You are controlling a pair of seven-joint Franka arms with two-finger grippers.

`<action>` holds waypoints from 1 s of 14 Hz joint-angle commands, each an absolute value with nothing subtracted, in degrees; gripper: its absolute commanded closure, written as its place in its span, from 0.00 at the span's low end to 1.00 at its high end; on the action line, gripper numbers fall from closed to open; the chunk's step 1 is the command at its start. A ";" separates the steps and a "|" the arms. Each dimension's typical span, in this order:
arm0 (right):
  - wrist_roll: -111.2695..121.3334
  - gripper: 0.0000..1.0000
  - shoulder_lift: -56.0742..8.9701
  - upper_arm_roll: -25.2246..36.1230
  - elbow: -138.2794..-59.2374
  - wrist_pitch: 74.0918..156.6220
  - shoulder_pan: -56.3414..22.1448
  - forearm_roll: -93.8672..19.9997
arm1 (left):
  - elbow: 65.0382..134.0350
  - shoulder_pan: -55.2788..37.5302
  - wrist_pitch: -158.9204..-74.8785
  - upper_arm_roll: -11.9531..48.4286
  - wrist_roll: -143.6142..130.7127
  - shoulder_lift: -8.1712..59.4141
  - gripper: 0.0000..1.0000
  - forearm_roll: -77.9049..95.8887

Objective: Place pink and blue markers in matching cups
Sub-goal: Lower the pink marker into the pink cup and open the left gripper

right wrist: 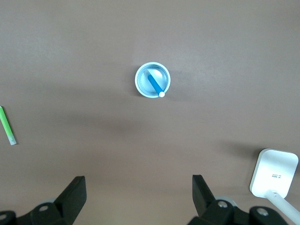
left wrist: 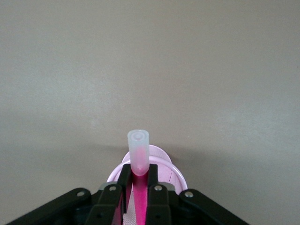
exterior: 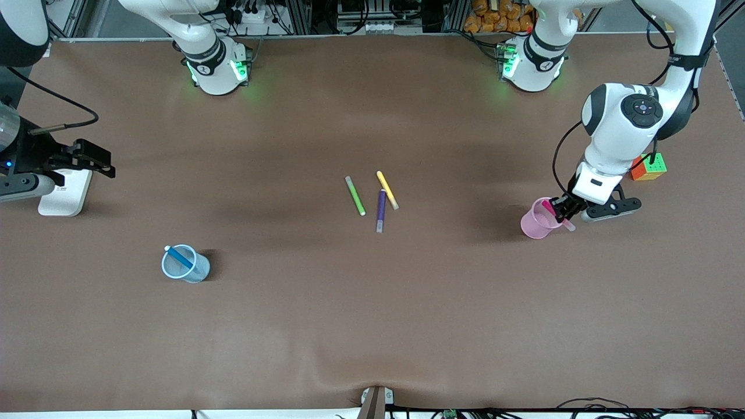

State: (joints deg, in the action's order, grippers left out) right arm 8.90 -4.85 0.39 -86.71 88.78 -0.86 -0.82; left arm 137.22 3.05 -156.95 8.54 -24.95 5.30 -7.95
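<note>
The pale pink cup (exterior: pixel 536 220) stands toward the left arm's end of the table. My left gripper (exterior: pixel 563 212) is over its rim, shut on the pink marker (exterior: pixel 550 208). The marker is tilted, with its magenta end at the cup's mouth. In the left wrist view the marker's pale cap (left wrist: pixel 138 151) sticks out past the gripper (left wrist: pixel 138 173), with the pink cup (left wrist: pixel 174 174) just under it. The blue marker (exterior: pixel 180 258) leans inside the light blue cup (exterior: pixel 186 265) toward the right arm's end; both show in the right wrist view (right wrist: pixel 154 83) (right wrist: pixel 143 75). My right gripper (exterior: pixel 98 158) is open and empty, high up (right wrist: pixel 138 186).
A green pen (exterior: pixel 355 196), a yellow pen (exterior: pixel 387 190) and a purple pen (exterior: pixel 380 210) lie mid-table. A coloured cube (exterior: pixel 649 167) sits by the left arm. A white flat device (exterior: pixel 65 193) lies under the right gripper (right wrist: pixel 274 172). The green pen also shows in the right wrist view (right wrist: pixel 7 125).
</note>
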 commanded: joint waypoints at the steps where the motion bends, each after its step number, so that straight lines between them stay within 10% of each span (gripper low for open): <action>1: 7.47 0.00 -1.94 0.26 -89.21 89.30 -1.32 0.35 | 137.64 3.60 -159.52 8.88 -25.05 6.59 1.00 -9.14; 3: 7.47 0.00 -1.93 0.26 -89.21 89.12 -0.88 0.26 | 137.55 3.60 -159.43 8.88 -25.14 6.50 0.88 -9.14; 5: 7.47 0.00 -1.93 0.26 -89.30 89.12 -0.62 0.18 | 137.29 3.60 -159.43 8.88 -25.05 6.59 0.01 -9.14; 14: 3.97 0.00 -1.06 0.35 -89.65 88.34 -0.44 -0.26 | 132.56 3.52 -153.14 8.96 -25.14 6.06 0.00 -9.14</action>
State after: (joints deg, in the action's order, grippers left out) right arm 6.90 -3.49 0.63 -87.64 88.66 -0.80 -0.81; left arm 135.35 3.05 -157.76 8.54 -24.95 6.88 -7.95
